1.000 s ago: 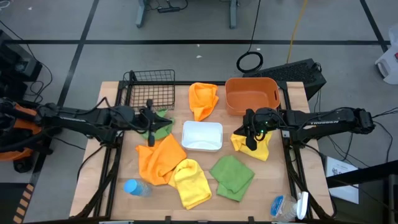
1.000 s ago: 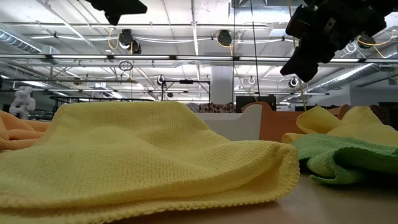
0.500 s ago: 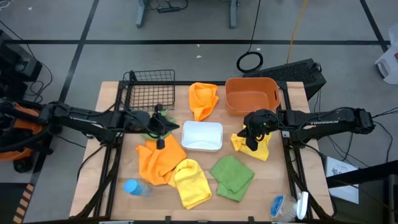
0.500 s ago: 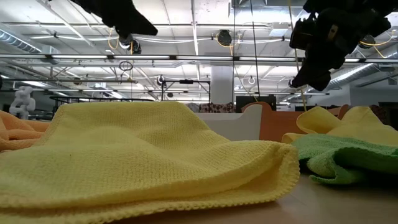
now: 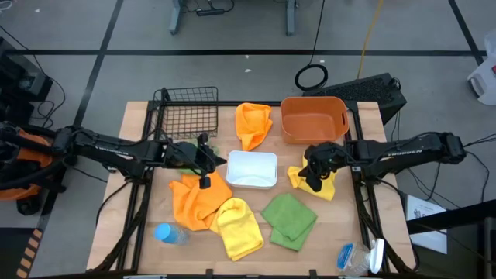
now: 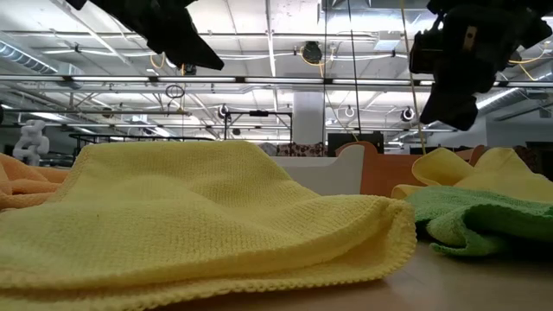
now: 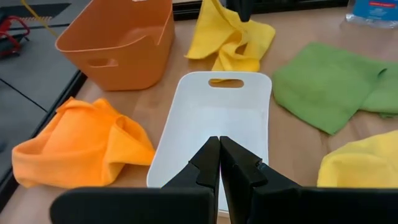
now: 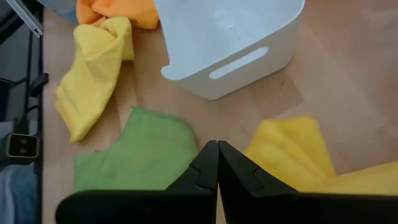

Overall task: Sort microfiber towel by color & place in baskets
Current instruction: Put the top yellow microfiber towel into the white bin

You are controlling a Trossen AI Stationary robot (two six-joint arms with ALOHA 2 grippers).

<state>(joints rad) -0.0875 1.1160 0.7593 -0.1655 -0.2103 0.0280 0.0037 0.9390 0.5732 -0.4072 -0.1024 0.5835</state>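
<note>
Small towels lie spread on the table: an orange one at the far side, an orange one near left, a yellow one and a green one near the front, and a yellow one at the right. The baskets are a black wire basket, an orange tub and a white tray. My left gripper is shut and hovers just left of the tray. My right gripper is shut and hangs above the right yellow towel's edge, clear of it.
A blue bottle lies at the near left corner. Small blue and white items sit at the near right corner. Bare wood shows between the tray and the green towel.
My left gripper has gone toward the table's right edge and down, from beside the wire basket to the white tray's left end, staying shut. My right gripper has rolled at the wrist above the right yellow towel, staying shut. The towels have not moved.
</note>
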